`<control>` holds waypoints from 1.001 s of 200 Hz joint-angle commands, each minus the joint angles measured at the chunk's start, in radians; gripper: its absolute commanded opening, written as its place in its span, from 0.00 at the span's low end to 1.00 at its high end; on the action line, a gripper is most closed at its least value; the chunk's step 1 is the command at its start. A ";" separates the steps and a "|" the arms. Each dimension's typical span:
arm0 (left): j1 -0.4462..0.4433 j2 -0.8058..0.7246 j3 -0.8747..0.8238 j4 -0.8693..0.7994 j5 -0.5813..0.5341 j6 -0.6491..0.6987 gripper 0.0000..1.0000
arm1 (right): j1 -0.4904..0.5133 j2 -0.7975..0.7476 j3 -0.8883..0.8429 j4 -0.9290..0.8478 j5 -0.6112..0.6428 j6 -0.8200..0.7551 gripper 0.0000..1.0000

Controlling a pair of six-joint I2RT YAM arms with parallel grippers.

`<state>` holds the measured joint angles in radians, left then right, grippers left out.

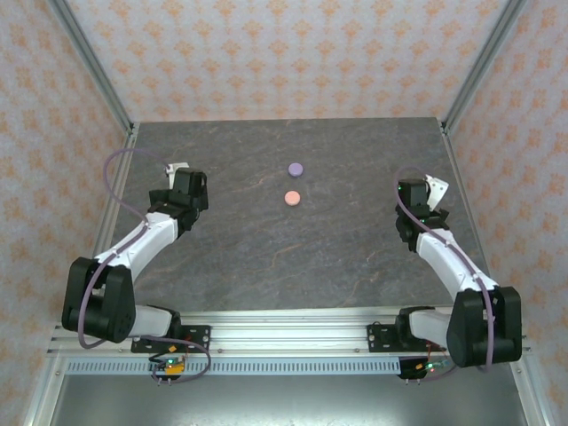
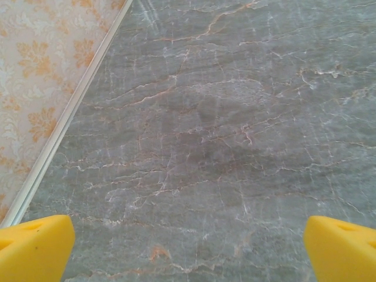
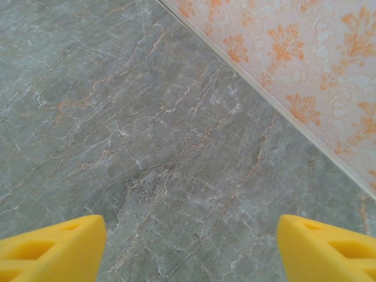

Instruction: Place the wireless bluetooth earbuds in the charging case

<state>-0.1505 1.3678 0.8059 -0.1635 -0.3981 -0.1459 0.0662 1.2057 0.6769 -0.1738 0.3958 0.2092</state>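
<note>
Two small round charging cases lie near the middle of the table, a lilac-purple one and a pink one just in front of it; both look closed. The earbuds are out of view. My left gripper hovers over the table's left side, well away from the cases. In the left wrist view, that gripper is open, its yellow fingertips wide apart over bare stone. My right gripper is at the far right, also clear of the cases. It is open too, with nothing between its yellow fingertips.
The grey marble tabletop is bounded by patterned walls with metal corner posts. The left wall's base strip runs close to my left gripper, and the right wall is close to my right gripper.
</note>
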 commanded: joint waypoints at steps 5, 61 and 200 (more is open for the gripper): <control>0.028 0.020 -0.063 0.199 0.017 0.046 1.00 | -0.042 0.038 -0.041 0.140 -0.036 0.004 0.81; 0.062 0.047 -0.175 0.473 0.154 0.118 1.00 | -0.104 0.090 -0.137 0.400 -0.168 -0.024 0.84; 0.111 0.084 -0.394 0.901 0.342 0.162 1.00 | -0.111 0.187 -0.288 0.881 -0.300 -0.134 0.93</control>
<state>-0.0448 1.4391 0.4530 0.6003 -0.0811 -0.0051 -0.0402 1.3907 0.4164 0.6235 0.1337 0.1020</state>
